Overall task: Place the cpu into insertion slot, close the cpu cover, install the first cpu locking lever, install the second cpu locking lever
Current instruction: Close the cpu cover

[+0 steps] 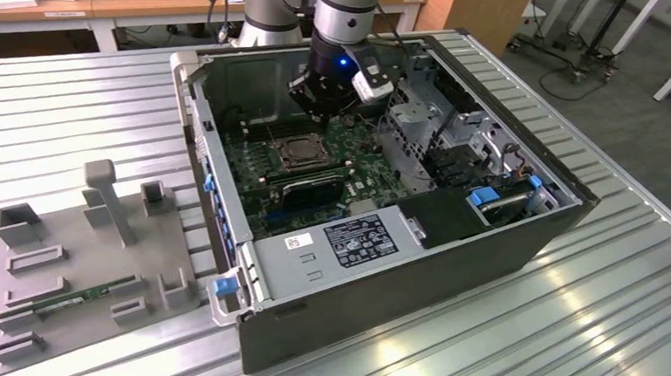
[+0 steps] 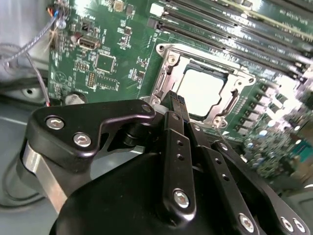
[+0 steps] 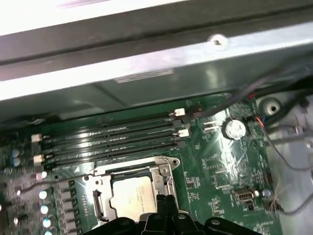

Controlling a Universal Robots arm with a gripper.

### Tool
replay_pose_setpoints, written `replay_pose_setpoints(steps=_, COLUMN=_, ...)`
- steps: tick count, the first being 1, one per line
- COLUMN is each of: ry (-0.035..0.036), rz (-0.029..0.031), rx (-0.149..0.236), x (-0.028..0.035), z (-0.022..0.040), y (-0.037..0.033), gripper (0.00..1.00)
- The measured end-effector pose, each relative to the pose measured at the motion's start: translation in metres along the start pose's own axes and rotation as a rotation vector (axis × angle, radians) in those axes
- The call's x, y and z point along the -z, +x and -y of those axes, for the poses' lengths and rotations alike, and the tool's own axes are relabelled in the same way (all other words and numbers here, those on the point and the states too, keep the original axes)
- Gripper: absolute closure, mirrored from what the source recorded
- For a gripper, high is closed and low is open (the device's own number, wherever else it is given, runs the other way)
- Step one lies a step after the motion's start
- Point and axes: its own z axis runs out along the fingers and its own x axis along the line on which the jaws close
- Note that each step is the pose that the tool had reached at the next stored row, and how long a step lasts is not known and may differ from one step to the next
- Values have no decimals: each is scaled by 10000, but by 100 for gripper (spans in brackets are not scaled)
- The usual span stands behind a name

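gripper (image 2: 177, 103): fingers pressed together, nothing held, tips at the frame's edge
cpu (image 2: 200, 91): framed by cpu cover (image 2: 195, 51); likely light, stiff, fragile; edges only

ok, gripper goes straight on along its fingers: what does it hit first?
Probably the rim of the cpu cover, beside the cpu; how far the gripper sits above it is unclear.

No print can be read (the power supply label (image 1: 356, 238) is too small)
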Motion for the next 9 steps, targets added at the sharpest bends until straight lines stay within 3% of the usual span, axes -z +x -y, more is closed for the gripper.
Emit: replay_pose_setpoints(steps=9, ry=26, rz=-64, rx=1633, x=-9, z=0, y=0, gripper=89)
